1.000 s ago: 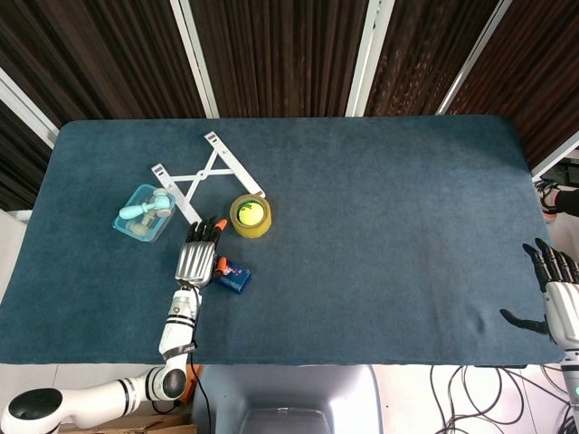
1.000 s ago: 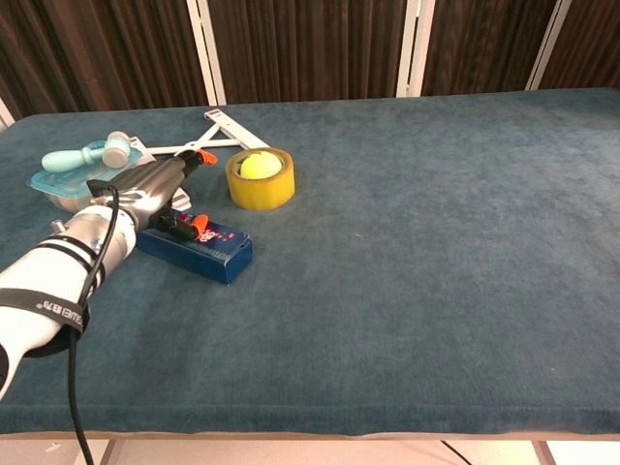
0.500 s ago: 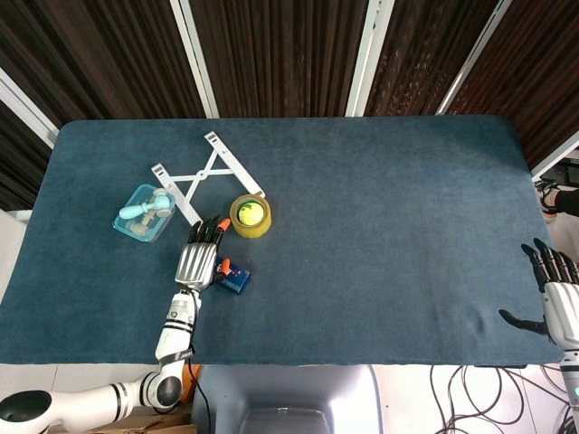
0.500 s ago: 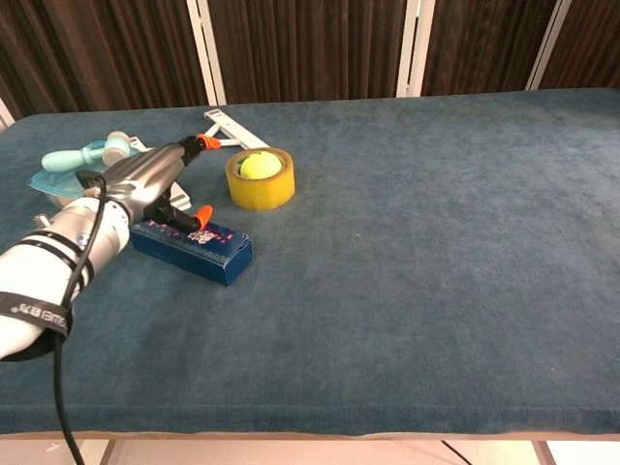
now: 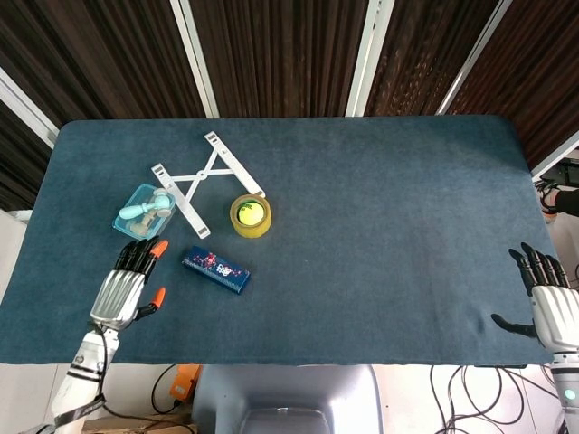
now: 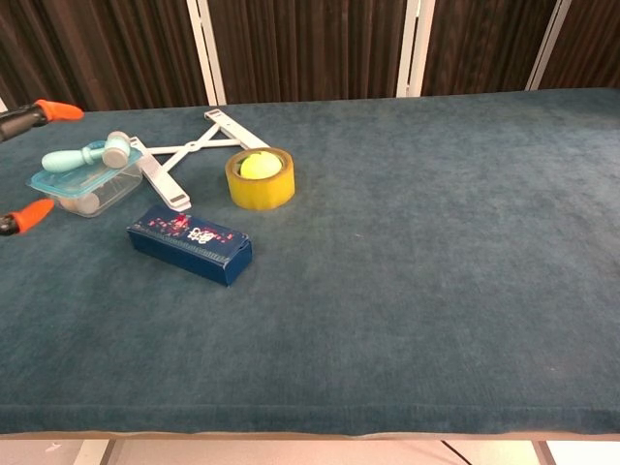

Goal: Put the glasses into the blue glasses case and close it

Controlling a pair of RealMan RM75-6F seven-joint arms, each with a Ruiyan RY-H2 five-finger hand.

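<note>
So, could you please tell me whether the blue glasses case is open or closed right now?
Closed. The blue glasses case lies flat on the table as a sealed box, no lid raised and no glasses visible; neither robot hand touches it.

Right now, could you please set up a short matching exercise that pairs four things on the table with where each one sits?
Things:
1. blue case
2. tape roll
3. light blue toy hammer
4. left hand

Places:
A. lying on the clear container
B. around a yellow-green ball
C. at the table's near left edge, holding nothing
D. closed on the cloth, in front of the tape roll

Pairs: 1-D, 2-B, 3-A, 4-C
</note>
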